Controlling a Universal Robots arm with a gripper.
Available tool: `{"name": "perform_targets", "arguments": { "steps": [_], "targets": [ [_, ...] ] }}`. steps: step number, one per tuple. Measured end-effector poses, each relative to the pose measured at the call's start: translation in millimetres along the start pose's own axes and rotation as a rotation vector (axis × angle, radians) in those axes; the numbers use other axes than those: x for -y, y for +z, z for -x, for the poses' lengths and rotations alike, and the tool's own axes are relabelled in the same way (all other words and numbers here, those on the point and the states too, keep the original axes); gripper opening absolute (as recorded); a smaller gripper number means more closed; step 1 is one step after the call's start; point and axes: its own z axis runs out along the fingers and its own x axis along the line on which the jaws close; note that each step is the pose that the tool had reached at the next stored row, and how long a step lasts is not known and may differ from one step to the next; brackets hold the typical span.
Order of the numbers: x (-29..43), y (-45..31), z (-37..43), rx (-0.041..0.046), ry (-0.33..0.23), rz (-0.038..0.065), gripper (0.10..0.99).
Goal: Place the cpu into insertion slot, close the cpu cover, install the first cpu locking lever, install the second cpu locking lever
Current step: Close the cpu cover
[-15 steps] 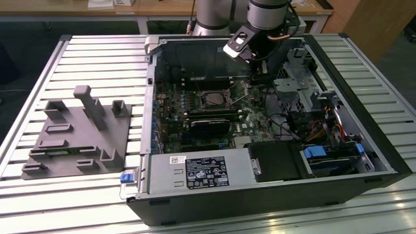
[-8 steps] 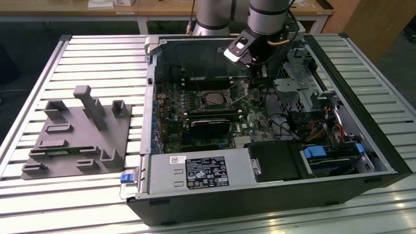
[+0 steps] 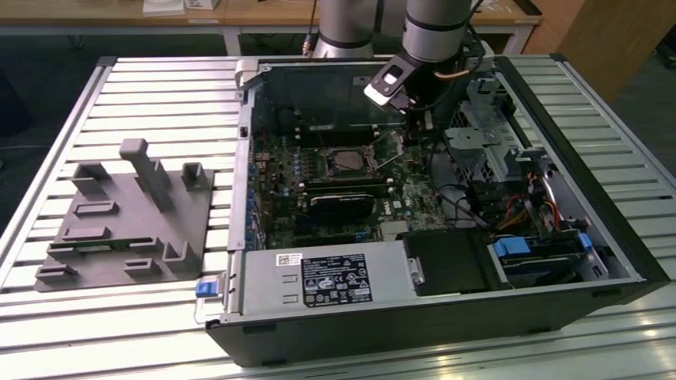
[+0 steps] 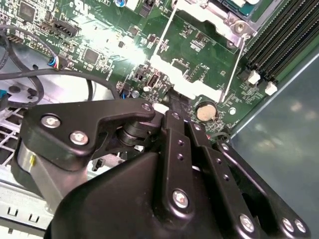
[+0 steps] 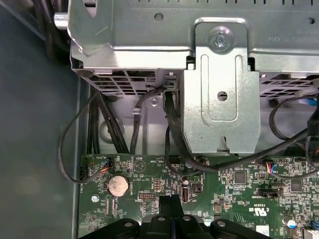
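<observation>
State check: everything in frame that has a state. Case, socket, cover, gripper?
Black metal computer case: lying flat, side open.
Square dark silver-rimmed insertion slot: uncovered; can't tell whether a chip sits in it.
Silvery metal-frame cpu cover: open, flipped away from the slot, board visible through its window.
Black gripper: shut, tips at the cover's free edge; can't confirm a grip on it.

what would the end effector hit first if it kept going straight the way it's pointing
Most likely the green circuit board, just past the end effector, near the round coin cell; how close it is stays unclear.
</observation>
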Motion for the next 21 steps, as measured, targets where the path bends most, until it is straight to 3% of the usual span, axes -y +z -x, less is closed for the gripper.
{"name": "perform_targets", "arguments": {
  "steps": [1,2,7,8,14,21],
  "targets": [
    [-0.2,0.3,0.0,-0.0003,0.000,-0.015,0.106],
    [-0.5,0.5,0.0,0.0001,0.000,-0.039,0.106],
    [-1.5,1.0,0.0,0.0006,0.000,-0.106,0.106],
    [-1.6,1.1,-0.1,0.0007,0.000,-0.115,0.106],
    [-0.8,1.0,0.0,0.0008,0.001,-0.116,0.106],
    [15.0,-0.2,0.0,0.0000,0.000,-0.113,0.106]
  ]
}}
